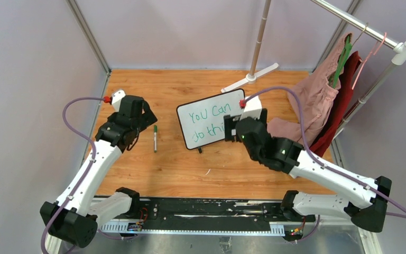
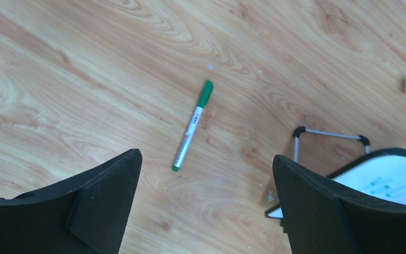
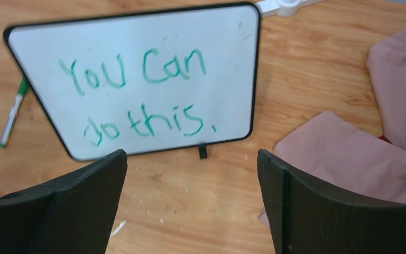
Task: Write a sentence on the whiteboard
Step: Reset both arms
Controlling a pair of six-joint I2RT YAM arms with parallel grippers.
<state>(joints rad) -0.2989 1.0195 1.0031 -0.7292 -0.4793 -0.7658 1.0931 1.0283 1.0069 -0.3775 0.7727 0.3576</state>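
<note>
The whiteboard stands propped on the wooden table, its black border and a small foot showing. The sentence on it reads "You can do this." in green, in two lines; my right arm covers its end in the top view. A green marker lies flat on the wood left of the board. My left gripper hangs open high above the table near the marker, empty. My right gripper is open in front of the board's right edge, holding nothing.
A pink cloth lies right of the board, hanging down from a clothes rail with a dark red garment beside it. A white stand base sits behind the board. Grey walls enclose the table.
</note>
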